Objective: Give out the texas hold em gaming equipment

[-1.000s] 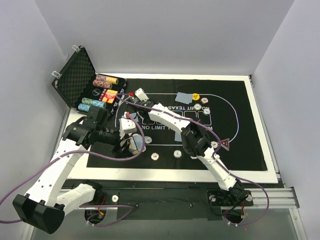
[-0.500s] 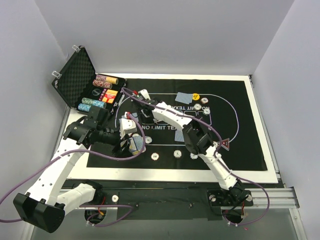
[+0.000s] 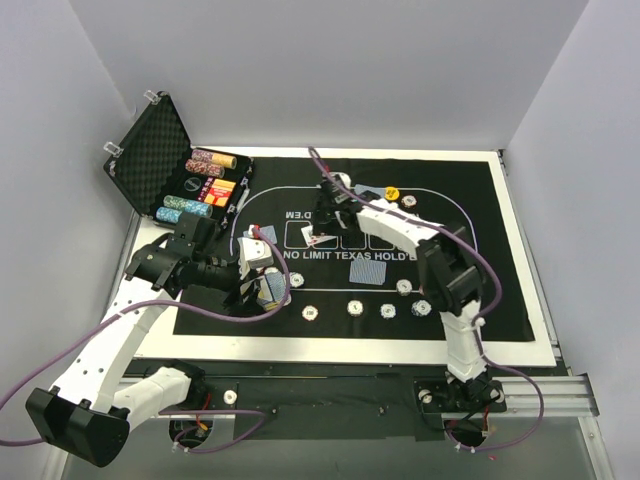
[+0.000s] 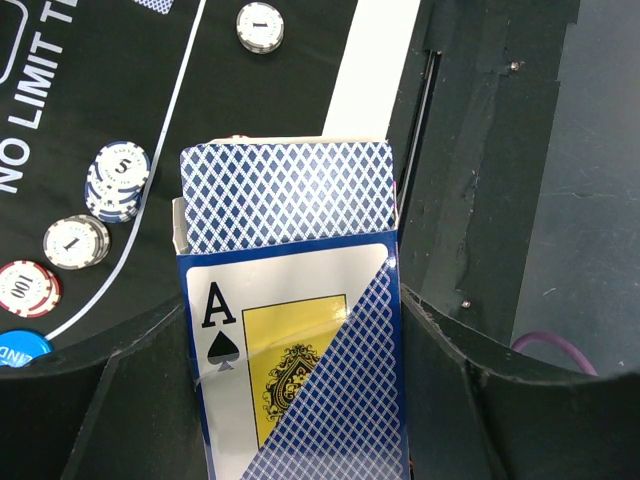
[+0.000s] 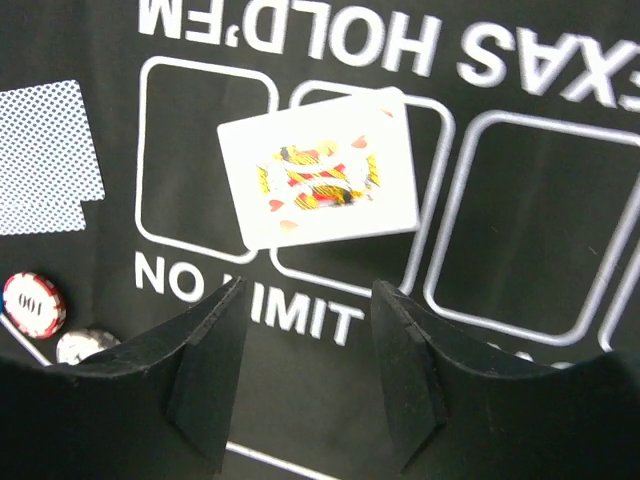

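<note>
Community-card deal underway: right gripper point(image 5: 308, 300) open above face-up card point(image 5: 318, 180), lying askew; left gripper point(image 4: 300, 420) clamps deck point(image 4: 288, 195). You likely draw next card.

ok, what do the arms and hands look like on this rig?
The left arm and right arm have white link shells and black joints, with a purple cable running along each. The left hand and right hand each have two matte black wedge-shaped fingers. No readable markings.

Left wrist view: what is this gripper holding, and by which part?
The left gripper clamps a boxed blue-backed playing-card deck by its lower side edges, one finger on each side. The right gripper holds nothing.
</note>
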### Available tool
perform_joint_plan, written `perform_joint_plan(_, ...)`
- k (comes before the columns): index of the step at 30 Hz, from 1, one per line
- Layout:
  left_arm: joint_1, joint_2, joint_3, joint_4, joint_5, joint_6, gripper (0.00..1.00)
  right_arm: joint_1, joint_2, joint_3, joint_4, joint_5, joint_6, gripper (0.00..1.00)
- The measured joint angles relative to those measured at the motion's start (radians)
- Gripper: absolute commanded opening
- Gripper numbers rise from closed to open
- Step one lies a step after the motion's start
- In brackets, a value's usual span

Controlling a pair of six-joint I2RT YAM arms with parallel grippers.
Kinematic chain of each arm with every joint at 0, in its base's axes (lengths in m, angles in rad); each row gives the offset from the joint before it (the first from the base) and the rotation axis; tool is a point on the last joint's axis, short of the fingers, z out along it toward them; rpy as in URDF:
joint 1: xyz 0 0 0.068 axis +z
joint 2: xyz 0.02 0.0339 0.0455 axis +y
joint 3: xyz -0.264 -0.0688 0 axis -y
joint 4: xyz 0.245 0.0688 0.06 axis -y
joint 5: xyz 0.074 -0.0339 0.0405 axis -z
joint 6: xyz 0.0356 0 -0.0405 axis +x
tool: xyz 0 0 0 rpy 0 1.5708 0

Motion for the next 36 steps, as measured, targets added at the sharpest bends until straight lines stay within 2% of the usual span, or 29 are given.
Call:
perform_joint_plan(5, 0.001, -0.001, 0.0, -0.004, 0.0, 0.013, 0.0, -0.063, -0.152, -0.234, 0.123, -0.051, 0.055, 0.46)
perform_joint_plan(10, 0.001, -0.003, 0.0, -0.013, 0.0, 0.016, 0.0, -0.073, -0.169, -0.37, 0.171, -0.058, 0.064, 0.45)
perform_joint_plan(21, 0.001, -0.003, 0.0, -0.024, 0.0, 0.019, 0.0, -0.071, -0.238, -0.499, 0.24, -0.04, 0.063, 0.41)
perform_joint_plan(28, 0.002, -0.004, 0.002, -0.042, -0.001, 0.04, 0.0, -0.069, -0.372, -0.674, 0.254, 0.031, 0.089, 0.34)
perform_joint_plan(36, 0.002, -0.004, 0.008, -0.052, -0.005, 0.046, 0.0, -0.062, -0.508, -0.827, 0.243, 0.106, 0.141, 0.34)
